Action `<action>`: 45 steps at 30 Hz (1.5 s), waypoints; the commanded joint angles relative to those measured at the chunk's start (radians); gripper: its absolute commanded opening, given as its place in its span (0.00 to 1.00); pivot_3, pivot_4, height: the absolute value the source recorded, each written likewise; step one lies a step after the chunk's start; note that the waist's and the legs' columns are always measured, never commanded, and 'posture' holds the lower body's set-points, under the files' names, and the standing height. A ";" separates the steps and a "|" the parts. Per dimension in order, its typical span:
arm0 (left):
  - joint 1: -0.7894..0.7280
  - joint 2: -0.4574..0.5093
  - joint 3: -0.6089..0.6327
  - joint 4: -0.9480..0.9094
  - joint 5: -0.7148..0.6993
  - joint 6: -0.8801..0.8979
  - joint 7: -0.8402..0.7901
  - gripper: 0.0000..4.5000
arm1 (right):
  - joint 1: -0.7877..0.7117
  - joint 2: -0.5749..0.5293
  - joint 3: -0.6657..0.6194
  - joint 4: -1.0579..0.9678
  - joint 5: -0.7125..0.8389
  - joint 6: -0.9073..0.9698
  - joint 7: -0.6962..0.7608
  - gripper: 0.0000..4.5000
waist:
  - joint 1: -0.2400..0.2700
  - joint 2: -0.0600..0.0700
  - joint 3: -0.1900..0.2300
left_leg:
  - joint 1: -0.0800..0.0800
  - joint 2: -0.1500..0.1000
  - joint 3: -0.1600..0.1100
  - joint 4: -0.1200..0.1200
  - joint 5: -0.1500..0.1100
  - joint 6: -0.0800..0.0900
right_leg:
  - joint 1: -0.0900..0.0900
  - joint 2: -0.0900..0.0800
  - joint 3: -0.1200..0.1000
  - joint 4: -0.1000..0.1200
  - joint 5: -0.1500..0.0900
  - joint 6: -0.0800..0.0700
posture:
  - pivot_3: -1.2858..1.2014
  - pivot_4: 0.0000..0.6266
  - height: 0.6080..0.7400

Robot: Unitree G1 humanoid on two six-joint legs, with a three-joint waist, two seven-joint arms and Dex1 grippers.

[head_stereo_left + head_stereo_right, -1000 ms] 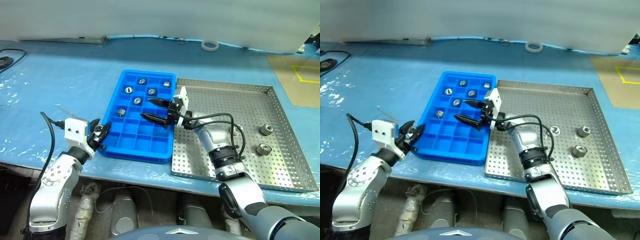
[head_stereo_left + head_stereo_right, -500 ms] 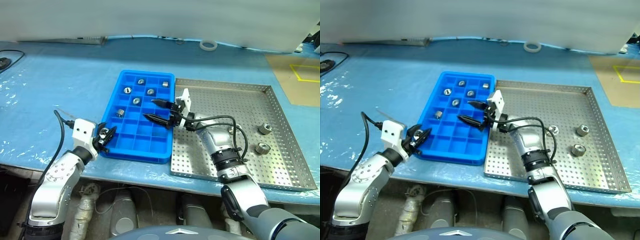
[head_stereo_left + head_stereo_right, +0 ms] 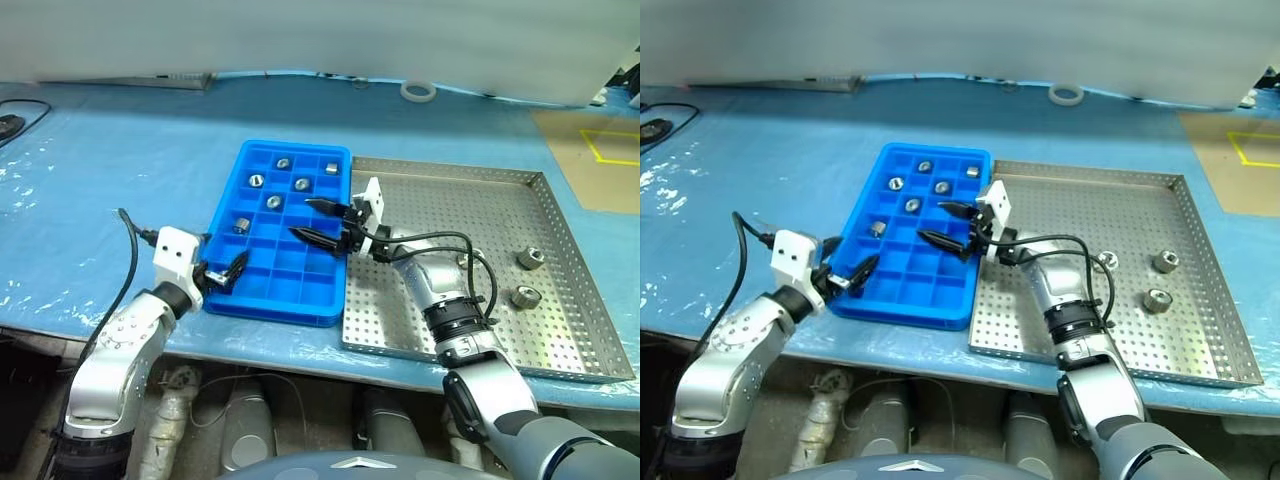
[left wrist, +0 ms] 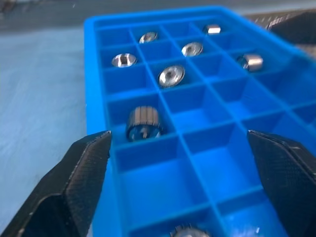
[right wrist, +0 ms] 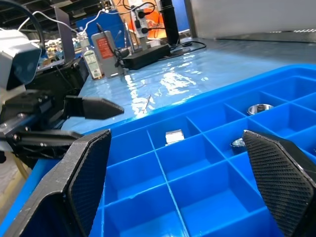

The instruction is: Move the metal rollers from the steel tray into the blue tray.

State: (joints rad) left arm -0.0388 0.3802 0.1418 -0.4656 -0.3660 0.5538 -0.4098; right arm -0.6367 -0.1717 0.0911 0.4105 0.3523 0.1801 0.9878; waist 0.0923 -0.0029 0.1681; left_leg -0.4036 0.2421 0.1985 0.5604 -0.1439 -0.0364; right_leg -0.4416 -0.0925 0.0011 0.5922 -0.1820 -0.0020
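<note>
The blue tray (image 3: 293, 146) lies left of the steel tray (image 3: 440, 200). Several metal rollers (image 3: 274, 201) sit in its far compartments, and one (image 4: 185, 231) lies in a near compartment just below my left gripper (image 3: 228, 272). That gripper is open and empty at the tray's near left corner. My right gripper (image 3: 302, 218) hovers open and empty over the tray's right side. On the steel tray's right side rest two rollers (image 3: 531, 258) (image 3: 525, 297), and a third (image 3: 1103, 262) lies by the right arm's cable.
A white tape ring (image 3: 418, 91) lies at the far edge of the blue-covered table. A tan patch with yellow tape (image 3: 600, 150) is on the table at the far right. A black cable (image 3: 15, 120) lies at the far left.
My left gripper moved right to the blue tray's near left corner and opened, letting go of the roller it held. The right arm stayed put.
</note>
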 commanded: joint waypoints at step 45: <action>-0.825 -0.319 -0.320 1.129 0.167 -0.526 -0.633 0.99 | 0.511 -0.333 -0.383 -0.663 0.069 0.152 -0.402 1.00 | -0.211 0.000 -0.001 | -0.003 -0.003 0.004 0.012 -0.008 0.013 | 0.003 -0.001 0.002 -0.004 0.000 0.001 | 0.27 0.24 1.00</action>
State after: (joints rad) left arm -0.8331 0.0682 -0.1683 0.6664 -0.2113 0.0615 -1.0381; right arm -0.1307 -0.4874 -0.2627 -0.2008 0.4044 0.3370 0.5888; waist -0.1189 -0.0028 0.1676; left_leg -0.4067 0.2387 0.2025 0.5727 -0.1516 -0.0230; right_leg -0.4390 -0.0931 0.0034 0.5877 -0.1816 -0.0009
